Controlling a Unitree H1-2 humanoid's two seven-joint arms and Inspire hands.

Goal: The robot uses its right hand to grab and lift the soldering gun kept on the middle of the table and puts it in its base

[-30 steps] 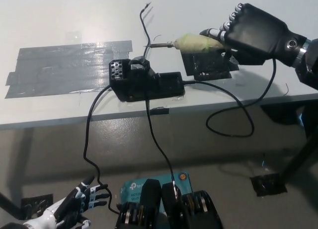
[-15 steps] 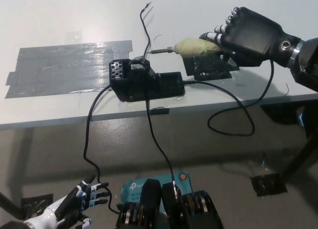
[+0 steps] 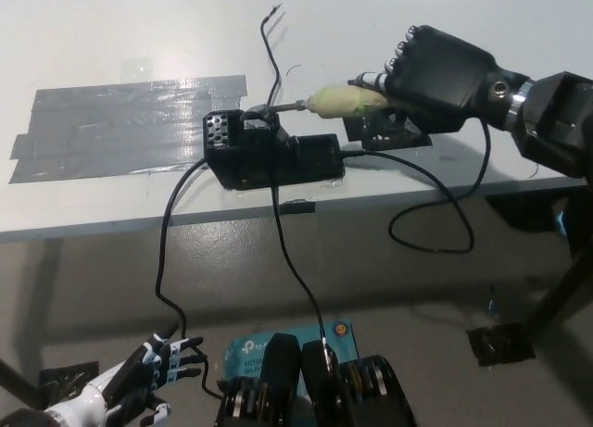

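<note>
Left of the right hand (image 3: 435, 75), whose fingers wrap the soldering gun (image 3: 347, 100), tip points w/ long axis toward base (image 3: 269, 154); left hand (image 3: 139, 381) idles low, splayed.

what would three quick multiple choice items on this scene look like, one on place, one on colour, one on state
1. Where is the soldering gun's metal tip?
A. at the black base
B. on the grey tape patch
C. off the table

2. What colour is the gun's wrapped handle?
A. red
B. pale yellow-green
C. blue

3. What is the right hand doing?
A. resting open
B. closed on nothing
C. holding the gun

Key: 1 A, tip reaches the base's top. 2 B, wrap looks yellow-green. 3 C, the hand is wrapped around the handle; the left hand hangs low, open.
</note>
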